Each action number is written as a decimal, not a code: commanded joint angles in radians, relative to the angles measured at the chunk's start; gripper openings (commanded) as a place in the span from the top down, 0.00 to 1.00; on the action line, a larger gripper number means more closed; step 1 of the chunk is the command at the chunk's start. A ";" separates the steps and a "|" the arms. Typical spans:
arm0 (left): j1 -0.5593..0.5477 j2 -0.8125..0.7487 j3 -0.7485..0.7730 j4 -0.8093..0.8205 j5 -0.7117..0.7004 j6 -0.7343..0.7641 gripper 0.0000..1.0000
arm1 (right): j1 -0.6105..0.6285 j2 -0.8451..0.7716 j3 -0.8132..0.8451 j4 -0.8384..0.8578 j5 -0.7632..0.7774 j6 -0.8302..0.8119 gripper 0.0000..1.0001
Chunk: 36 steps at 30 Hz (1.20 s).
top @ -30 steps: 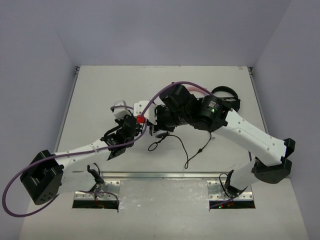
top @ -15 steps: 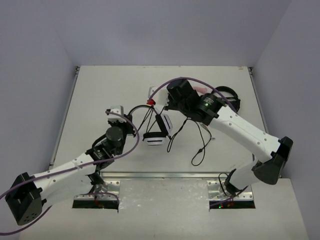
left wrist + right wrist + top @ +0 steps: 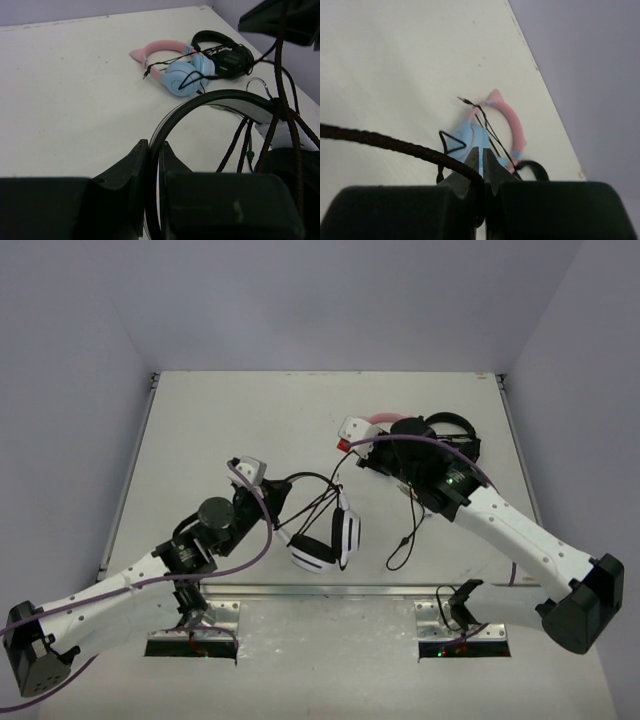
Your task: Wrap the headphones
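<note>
White table (image 3: 220, 420); lilac walls (image 3: 300, 300); headphones (image 3: 349, 533) near far edge.

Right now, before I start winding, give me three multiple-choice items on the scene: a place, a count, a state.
1. Where do the cat-ear headphones lie?
A. Between the arm bases
B. Far right of the table, beside the black headphones
C. Far left corner
2. How many headsets are in view?
A. One
B. Two
C. Three
3. The left gripper is
A. open above the table
B. shut on the white headphones' headband
C. shut on the cat-ear headphones
Key: 1 B, the left wrist view shows them side by side; 2 C, white, cat-ear and black; 3 B, its fingers pinch the headband.
</note>
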 commanded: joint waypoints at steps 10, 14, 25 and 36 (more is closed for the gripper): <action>-0.004 -0.175 0.398 -0.214 -0.014 -0.113 1.00 | -0.006 -0.091 -0.254 0.488 -0.311 0.452 0.60; -0.004 -0.159 0.541 -0.245 -0.042 -0.128 1.00 | -0.006 -0.020 -0.300 0.609 -0.443 0.595 0.43; -0.002 0.018 0.949 -0.343 -0.417 -0.167 1.00 | -0.006 0.124 -0.527 0.966 -0.607 0.833 0.60; -0.002 0.179 1.058 -0.203 -0.818 -0.168 1.00 | 0.065 0.109 -0.754 1.169 -0.650 0.952 0.72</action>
